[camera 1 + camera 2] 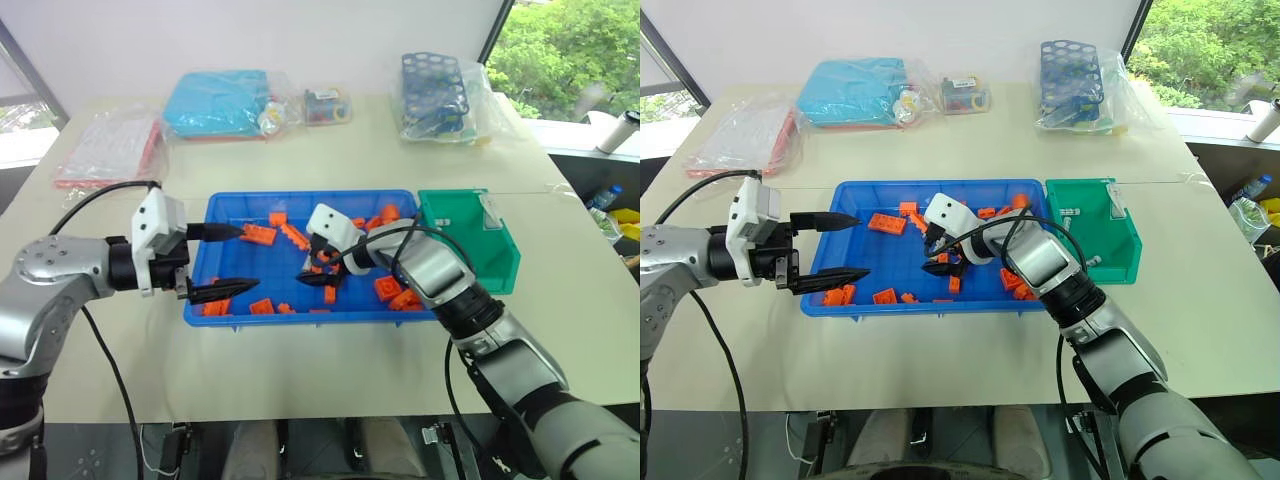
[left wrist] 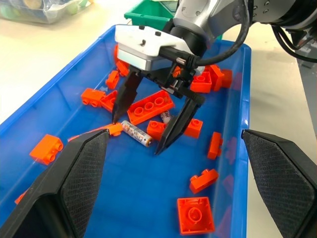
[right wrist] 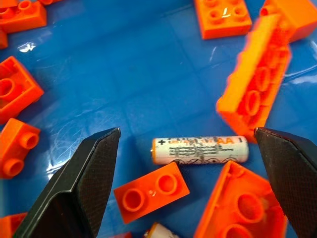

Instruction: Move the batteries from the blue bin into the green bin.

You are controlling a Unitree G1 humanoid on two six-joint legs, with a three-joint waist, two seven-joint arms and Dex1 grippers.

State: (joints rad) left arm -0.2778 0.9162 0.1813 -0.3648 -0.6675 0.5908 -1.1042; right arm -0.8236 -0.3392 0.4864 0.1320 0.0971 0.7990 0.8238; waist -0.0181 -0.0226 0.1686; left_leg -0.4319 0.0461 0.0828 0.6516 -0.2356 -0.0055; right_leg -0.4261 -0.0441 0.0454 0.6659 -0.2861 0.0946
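right gripper (image 2: 146, 134) stands released astride one battery (image 3: 199, 150) in the blue bin (image 1: 300, 316); advise lowering squarely, avoiding the touching orange bricks (image 3: 151, 191), before clenching.

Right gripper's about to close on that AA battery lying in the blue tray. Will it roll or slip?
The silver AA battery lies flat on the smooth blue plastic tray, so it may roll if nudged. Its glossy round casing could slip. Orange plastic bricks beside it may block rolling.

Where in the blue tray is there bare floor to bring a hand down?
The blue bin has bare floor mid-left, between the left hand and the right hand. Orange bricks crowd its right end and surround the battery.
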